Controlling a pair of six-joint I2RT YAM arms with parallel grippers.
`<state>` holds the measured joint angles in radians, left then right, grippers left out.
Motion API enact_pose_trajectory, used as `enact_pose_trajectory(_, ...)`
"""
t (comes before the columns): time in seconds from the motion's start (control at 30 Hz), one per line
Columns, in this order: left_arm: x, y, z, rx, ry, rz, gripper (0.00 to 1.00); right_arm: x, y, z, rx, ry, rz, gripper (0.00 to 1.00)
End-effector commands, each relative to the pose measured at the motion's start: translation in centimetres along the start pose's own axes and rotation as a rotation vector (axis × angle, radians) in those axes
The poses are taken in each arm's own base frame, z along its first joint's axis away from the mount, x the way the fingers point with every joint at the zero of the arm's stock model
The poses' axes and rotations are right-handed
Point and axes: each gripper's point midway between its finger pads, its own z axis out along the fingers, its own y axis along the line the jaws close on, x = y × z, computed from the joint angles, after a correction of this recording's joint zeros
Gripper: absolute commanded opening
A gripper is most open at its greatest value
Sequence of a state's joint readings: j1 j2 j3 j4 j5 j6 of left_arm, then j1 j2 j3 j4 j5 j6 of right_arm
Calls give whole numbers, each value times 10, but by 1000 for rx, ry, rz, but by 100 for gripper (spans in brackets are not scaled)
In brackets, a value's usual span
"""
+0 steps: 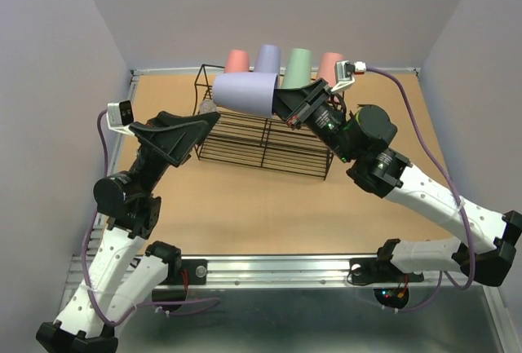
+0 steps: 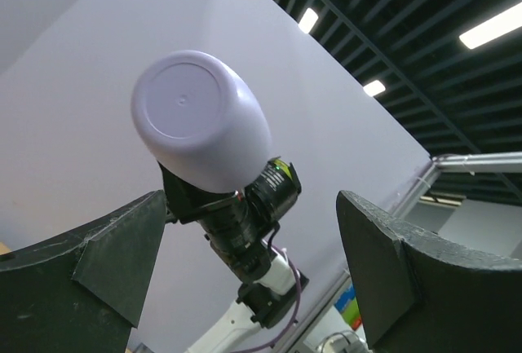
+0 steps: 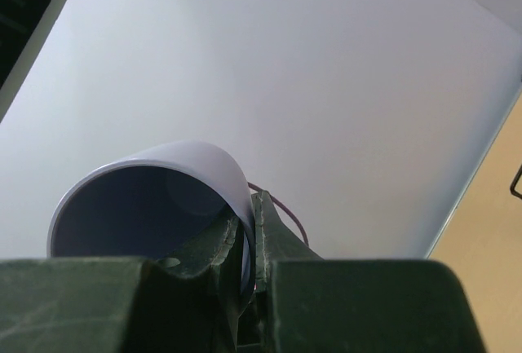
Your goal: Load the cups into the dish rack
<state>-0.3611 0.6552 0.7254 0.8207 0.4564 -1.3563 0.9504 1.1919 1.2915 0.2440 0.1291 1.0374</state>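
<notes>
My right gripper [image 1: 280, 103] is shut on the rim of a lavender cup [image 1: 244, 92], which lies sideways in the air over the left part of the black wire dish rack [image 1: 263, 143]. One finger is inside the lavender cup [image 3: 147, 206] and one outside, in my right gripper [image 3: 254, 243]. In the rack, along its far edge, I see two salmon cups [image 1: 237, 60] [image 1: 330, 66], a lavender one [image 1: 267, 56] and a green one [image 1: 297, 66]. My left gripper [image 1: 208, 125] is open at the rack's left end, empty. It [image 2: 253, 288] looks up at the held cup's base [image 2: 196, 116].
The rack stands at the back middle of the brown table [image 1: 245, 206]. A small pale object [image 1: 209, 107], too unclear to name, sits by the rack's left corner. Grey walls [image 1: 73, 59] close in the left, right and back. Both arm bases sit at the near edge.
</notes>
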Motion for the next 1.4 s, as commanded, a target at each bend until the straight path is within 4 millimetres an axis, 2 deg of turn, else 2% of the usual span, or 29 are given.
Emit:
enact_pose_trajectory(0.0,-10,5,-1,-17,-67,45,96,-1,24,0,-111,0,40,0)
enact_pose_trajectory(0.37,-22,12,22,-20,-83,91,95,17,11,20,-97,52,46,0)
enact_pose_trajectory(0.7,-31,15,37,-31,-96,128,92,23,5,25,-93,62,45,0)
enact_pose_trajectory(0.73,-31,16,39,-31,-93,129,88,23,5,25,-91,62,43,0)
enact_pose_trajectory(0.77,-31,15,41,-28,-90,131,77,24,4,26,-89,61,42,0)
enact_pose_trajectory(0.83,-30,15,42,-25,-79,134,62,23,4,27,-88,58,39,0)
enact_pose_trajectory(0.87,-30,14,43,-24,-79,136,41,22,2,28,-83,52,39,0)
enact_pose_trajectory(0.93,-32,12,45,-20,-80,139,18,22,2,28,-82,49,33,0)
enact_pose_trajectory(0.97,-32,11,47,-22,-78,138,0,22,1,29,-77,46,32,0)
enact_pose_trajectory(1.13,-32,8,53,-27,-54,160,0,25,-8,30,-39,58,8,1)
enact_pose_trajectory(1.23,-31,10,57,-51,-30,184,0,26,-16,26,-14,60,-6,14)
enact_pose_trajectory(1.3,-32,14,59,-80,-19,215,0,25,-20,23,2,56,-17,20)
enact_pose_trajectory(1.37,-31,27,58,-141,-1,225,0,22,-24,17,27,50,-39,32)
